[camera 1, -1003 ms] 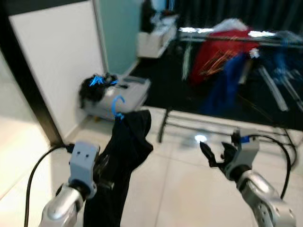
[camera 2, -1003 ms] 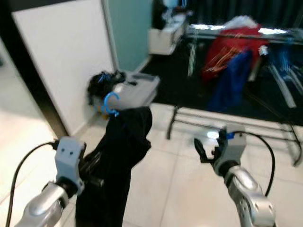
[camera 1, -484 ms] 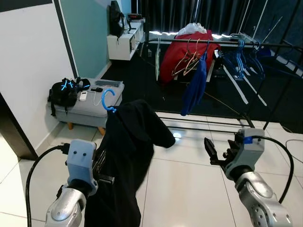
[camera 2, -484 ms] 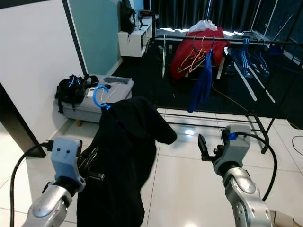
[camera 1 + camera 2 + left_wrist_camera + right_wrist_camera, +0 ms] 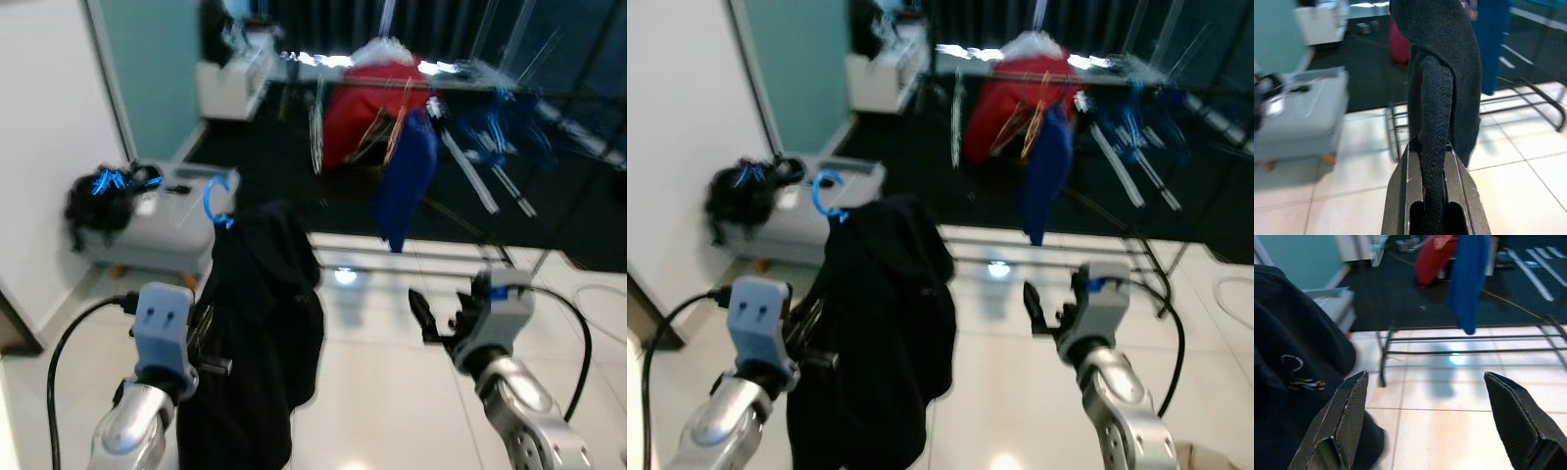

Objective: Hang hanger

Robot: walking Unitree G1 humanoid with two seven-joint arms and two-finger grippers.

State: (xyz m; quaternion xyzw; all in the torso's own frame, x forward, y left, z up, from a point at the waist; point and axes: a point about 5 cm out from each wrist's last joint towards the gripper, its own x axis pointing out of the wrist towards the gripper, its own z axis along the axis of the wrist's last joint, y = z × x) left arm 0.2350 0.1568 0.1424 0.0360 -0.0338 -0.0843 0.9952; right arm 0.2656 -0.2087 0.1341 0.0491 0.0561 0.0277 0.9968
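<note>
A black garment (image 5: 257,323) hangs on a hanger with a blue hook (image 5: 217,201), held up at the lower left. My left gripper (image 5: 1432,161) is shut on the garment and hanger, its fingers (image 5: 1400,196) pinching a fold of black cloth. At the lower right my right gripper (image 5: 436,318) is open with nothing between its wide-apart fingers (image 5: 1349,416). The clothes rack rail (image 5: 470,86) stands ahead across the room, carrying a blue garment (image 5: 402,181) and several blue hangers (image 5: 514,122).
A grey ottoman (image 5: 162,220) with a black bag (image 5: 98,196) sits by the white wall (image 5: 49,127) at left. The rack's low base bars (image 5: 421,257) lie on the tiled floor ahead. A white cabinet (image 5: 235,78) stands at the far back.
The whole picture has shifted and blurred as the camera moved; the rack looks somewhat nearer. The left gripper still holds the garment up; the right stays open.
</note>
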